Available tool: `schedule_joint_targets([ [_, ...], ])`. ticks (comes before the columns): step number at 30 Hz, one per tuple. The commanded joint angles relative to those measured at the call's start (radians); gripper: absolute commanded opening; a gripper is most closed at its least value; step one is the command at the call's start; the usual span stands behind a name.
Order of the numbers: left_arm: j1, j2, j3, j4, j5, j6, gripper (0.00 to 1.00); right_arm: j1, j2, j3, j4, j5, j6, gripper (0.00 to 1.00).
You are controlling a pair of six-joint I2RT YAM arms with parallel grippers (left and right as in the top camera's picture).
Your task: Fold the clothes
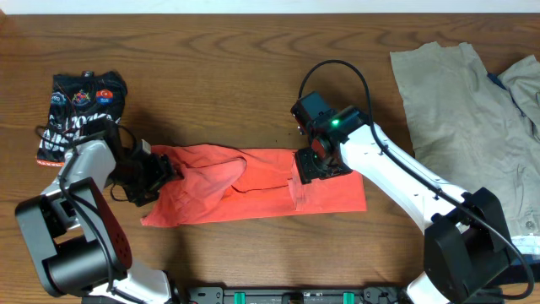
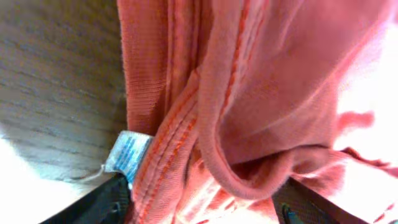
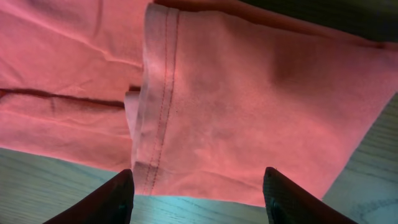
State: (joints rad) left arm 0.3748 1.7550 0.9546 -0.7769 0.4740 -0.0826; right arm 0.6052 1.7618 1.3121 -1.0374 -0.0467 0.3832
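White-shelled left arm point(image 1: 84, 162), white-shelled right arm point(image 1: 396, 171), black joints and bases. Thin black cable point(image 1: 336, 62) loops above right wrist; small green light point(image 1: 335, 123), possibly status LED.

The coral-red T-shirt point(image 1: 253, 190) is laid across the middle of the table as a long folded band, its left end bunched and rumpled, its right end flat with a stitched hem. A white label point(image 2: 127, 154) is seen at its ribbed edge. The khaki-beige garments point(image 1: 460, 110) are spread, creased, at the far right
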Motion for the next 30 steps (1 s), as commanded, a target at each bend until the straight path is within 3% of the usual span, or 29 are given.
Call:
schedule_joint_targets([
  [1, 0.027, 0.008, 0.001, 0.005, 0.076, 0.039, 0.77, 0.006, 0.008, 0.007, -0.003, 0.021, 0.013, 0.65],
  [18, 0.046, 0.009, -0.001, 0.05, 0.117, 0.113, 0.77, 0.006, 0.008, 0.007, -0.016, 0.021, 0.013, 0.66],
  [30, -0.021, 0.011, -0.037, 0.119, 0.025, 0.109, 0.72, 0.002, 0.007, 0.007, -0.093, 0.02, 0.013, 0.65],
])
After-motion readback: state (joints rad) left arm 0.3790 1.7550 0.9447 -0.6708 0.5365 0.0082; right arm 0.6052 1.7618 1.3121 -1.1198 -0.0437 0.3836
